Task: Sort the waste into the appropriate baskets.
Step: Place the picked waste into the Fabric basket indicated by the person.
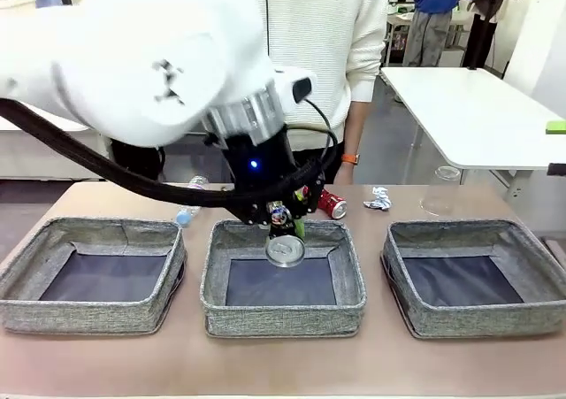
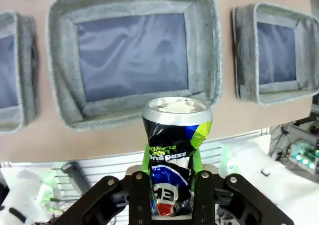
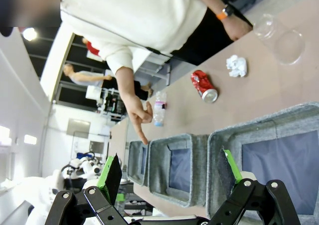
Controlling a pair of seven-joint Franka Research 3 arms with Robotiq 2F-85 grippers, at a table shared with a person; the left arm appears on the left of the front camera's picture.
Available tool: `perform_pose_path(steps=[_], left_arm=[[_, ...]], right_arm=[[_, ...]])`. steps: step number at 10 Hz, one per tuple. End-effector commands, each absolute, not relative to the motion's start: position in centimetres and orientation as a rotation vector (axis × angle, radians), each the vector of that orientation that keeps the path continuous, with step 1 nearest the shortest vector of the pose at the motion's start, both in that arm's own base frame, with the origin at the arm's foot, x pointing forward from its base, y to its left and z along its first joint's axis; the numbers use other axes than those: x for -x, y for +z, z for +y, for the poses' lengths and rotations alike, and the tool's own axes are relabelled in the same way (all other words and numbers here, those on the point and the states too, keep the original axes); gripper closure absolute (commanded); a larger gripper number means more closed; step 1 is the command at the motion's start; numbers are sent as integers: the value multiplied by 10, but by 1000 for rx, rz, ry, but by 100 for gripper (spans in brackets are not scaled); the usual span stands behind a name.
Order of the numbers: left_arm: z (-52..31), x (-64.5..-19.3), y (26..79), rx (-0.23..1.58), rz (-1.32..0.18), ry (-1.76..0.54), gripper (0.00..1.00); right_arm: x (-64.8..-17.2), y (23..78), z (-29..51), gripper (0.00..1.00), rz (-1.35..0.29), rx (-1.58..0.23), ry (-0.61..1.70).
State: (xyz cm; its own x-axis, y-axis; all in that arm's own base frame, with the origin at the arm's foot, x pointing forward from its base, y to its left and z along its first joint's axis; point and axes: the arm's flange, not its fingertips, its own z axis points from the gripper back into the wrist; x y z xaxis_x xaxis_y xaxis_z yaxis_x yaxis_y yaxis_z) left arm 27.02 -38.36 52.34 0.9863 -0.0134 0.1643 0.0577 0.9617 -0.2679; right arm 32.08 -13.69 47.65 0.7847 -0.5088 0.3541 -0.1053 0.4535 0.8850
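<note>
My left gripper (image 1: 285, 233) is shut on a dark multicoloured drink can (image 1: 286, 250), held over the back part of the middle basket (image 1: 283, 315). In the left wrist view the crumpled can (image 2: 175, 127) sits between the green pads of that gripper (image 2: 172, 160), above the middle basket (image 2: 65, 60). Behind the baskets lie a red can (image 1: 332, 204), a white paper wad (image 1: 378, 199), a clear cup (image 1: 442, 191) and a clear bottle (image 1: 188, 206). My right gripper (image 3: 169, 177) is open and holds nothing, high above the table.
The left basket (image 1: 88, 315) and the right basket (image 1: 478, 319) flank the middle one. A person stands at the far side; one hand (image 3: 139, 117) points down near the bottle (image 3: 158, 108). A white table (image 1: 478, 116) stands at the back right.
</note>
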Motion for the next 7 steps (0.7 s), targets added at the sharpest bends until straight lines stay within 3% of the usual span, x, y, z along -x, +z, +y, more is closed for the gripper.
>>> perform_pose_path(steps=[1, 7], left_arm=[[-406, -292, 514, 276, -157, -20, 67], [-420, -313, 490, 210, -185, 20, 67]], right_arm=[[-325, 476, -137, 0, -682, -1103, -252], [-325, 476, -137, 0, -682, -1103, -252]])
